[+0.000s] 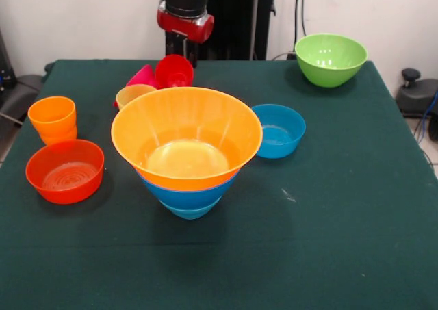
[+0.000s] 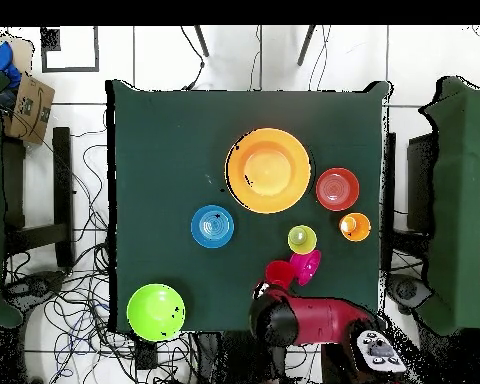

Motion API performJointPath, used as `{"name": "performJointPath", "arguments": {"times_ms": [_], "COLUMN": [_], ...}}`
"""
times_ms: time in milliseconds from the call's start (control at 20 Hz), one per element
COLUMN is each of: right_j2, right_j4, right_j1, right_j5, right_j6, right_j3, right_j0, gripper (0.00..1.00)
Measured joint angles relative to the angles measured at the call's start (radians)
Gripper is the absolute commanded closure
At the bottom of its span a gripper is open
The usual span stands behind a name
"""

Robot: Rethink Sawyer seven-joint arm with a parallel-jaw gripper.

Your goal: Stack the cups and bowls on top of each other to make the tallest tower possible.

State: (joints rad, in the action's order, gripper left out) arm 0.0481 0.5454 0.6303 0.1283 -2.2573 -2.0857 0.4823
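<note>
The tower (image 1: 186, 135) stands mid-table: a wide yellow-orange bowl on a large blue bowl (image 1: 185, 192) on a small light-blue one. It shows from above in the overhead view (image 2: 269, 170). A red cup (image 1: 174, 70) is tipped with its mouth toward the front camera, beside a tilted magenta bowl (image 1: 142, 75) and a yellow cup (image 1: 133, 94). My gripper (image 1: 191, 54) shows only as a dark piece right behind the red cup, under the red and black arm (image 1: 185, 16). I cannot tell whether it holds the cup.
An orange cup (image 1: 52, 118) and a shallow orange bowl (image 1: 65, 171) sit at the front view's left. A small blue bowl (image 1: 278, 130) sits right of the tower. A lime green bowl (image 1: 330, 59) is at the far right corner.
</note>
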Motion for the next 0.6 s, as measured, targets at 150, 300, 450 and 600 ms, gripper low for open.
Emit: {"name": "performJointPath", "arguments": {"times_ms": [150, 300, 450, 600], "right_j2": [-0.026, -0.043, -0.068, -0.089], "right_j4": [-0.014, -0.022, -0.034, -0.042], "right_j1": [0.05, 0.077, 0.11, 0.14], "right_j5": [0.046, 0.069, 0.095, 0.109], "right_j6": [0.0, 0.0, 0.0, 0.0], "right_j3": [-0.005, -0.012, -0.032, -0.056], "right_j0": [0.014, 0.021, 0.033, 0.047], "gripper": [0.0, 0.0, 0.0, 0.0]}}
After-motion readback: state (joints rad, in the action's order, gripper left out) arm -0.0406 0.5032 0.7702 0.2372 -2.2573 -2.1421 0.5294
